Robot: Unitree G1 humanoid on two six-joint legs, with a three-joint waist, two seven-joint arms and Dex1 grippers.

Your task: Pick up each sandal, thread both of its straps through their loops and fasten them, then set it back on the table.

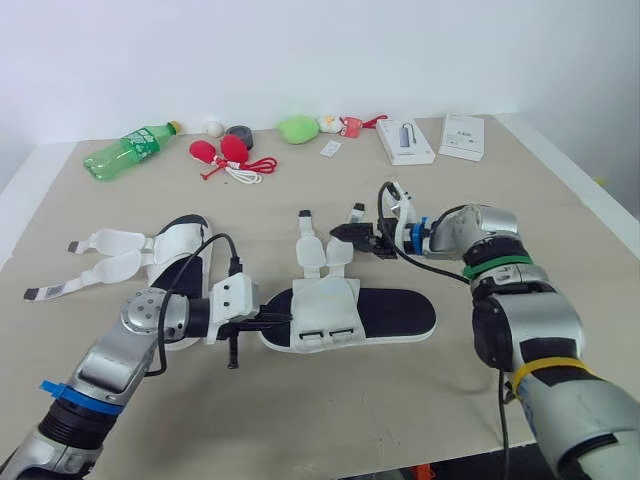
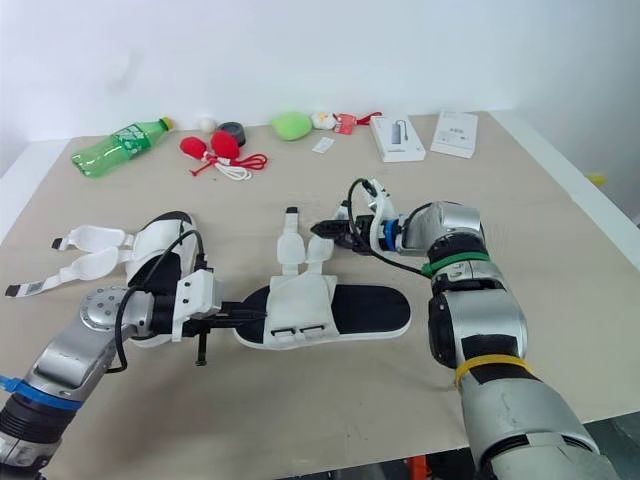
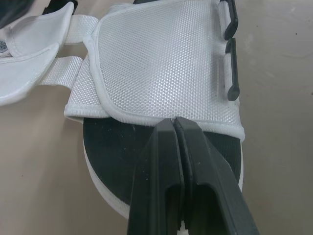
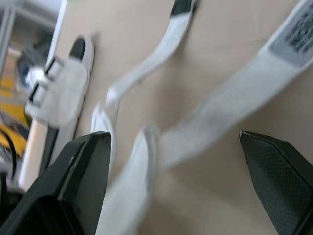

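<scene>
My left pincer (image 3: 174, 121) is clenched at the sandal (image 1: 392, 312) flap's edge (any grip hidden); my right pincer (image 4: 173, 136) is spread, with blurred straps (image 4: 222, 104) between its fingers.

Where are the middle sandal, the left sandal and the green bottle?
middle sandal (image 1: 400, 313): left eye view, on its black footbed.
left sandal (image 1: 175, 245): left eye view, on its white upper flap.
green bottle (image 1: 122, 153): left eye view, on its body.
</scene>
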